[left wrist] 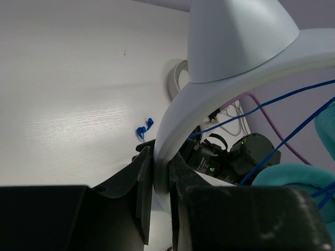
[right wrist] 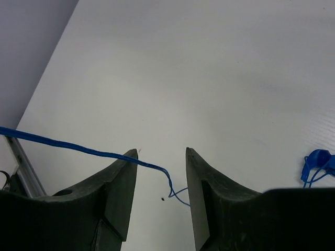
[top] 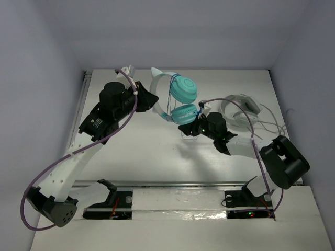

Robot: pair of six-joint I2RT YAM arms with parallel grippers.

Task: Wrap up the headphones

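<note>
The headphones have two teal ear cups (top: 183,90) and a whitish headband (top: 157,83), and are held above the table's middle back. My left gripper (top: 151,100) is shut on the headband (left wrist: 235,42); in the left wrist view the jaws (left wrist: 161,175) pinch its lower end. The thin blue cord (left wrist: 285,99) runs across the band toward a teal cup (left wrist: 293,175). My right gripper (top: 185,128) is just below the cups and open (right wrist: 161,157). The cord (right wrist: 78,148) drapes over its left finger and loops loosely between the jaws. The cord's blue end (right wrist: 315,159) hangs in the air.
White-and-grey headphones (top: 239,107) with pale cables lie at the back right, behind my right arm. The white table (top: 146,151) has walls on three sides. A metal rail (top: 172,184) runs along the near edge by the arm bases.
</note>
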